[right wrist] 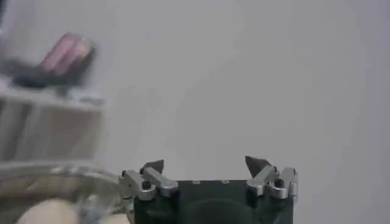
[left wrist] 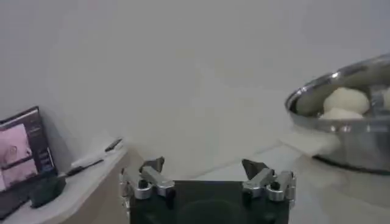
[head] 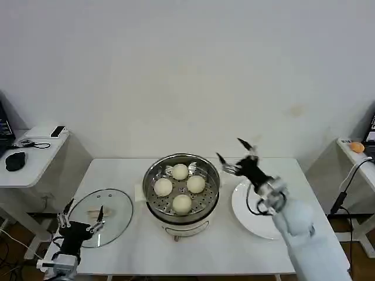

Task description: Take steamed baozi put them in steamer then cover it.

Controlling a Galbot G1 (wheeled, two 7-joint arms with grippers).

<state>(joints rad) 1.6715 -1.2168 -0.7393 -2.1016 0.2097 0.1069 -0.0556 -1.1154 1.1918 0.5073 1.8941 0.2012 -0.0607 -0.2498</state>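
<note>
Over the near-left edge of the table (head: 234,257), the left gripper (head: 84,218) hangs with jaws spread and nothing between them, just at the near rim of the cover (head: 101,209), which lies flat beside the steamer (head: 182,187). All four baozi (head: 181,188) sit on its tray, while the right gripper (head: 230,154), also spread and empty, hovers between the pot and the white plate (head: 253,206). The risk, I judge, is the cover's handle (head: 95,225): it seems partly hidden behind the left gripper, and an off-centre pinch could let the glass tilt, slip or strike the pot rim.

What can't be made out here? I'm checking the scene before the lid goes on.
- Lid handle, head view: the left gripper partly covers it.
- Steamer base, left wrist view: cut off by the edge.
- Plate, head view: the right arm overlaps its far and right sides.
- Baozi, right wrist view: blurred and cut off.
</note>
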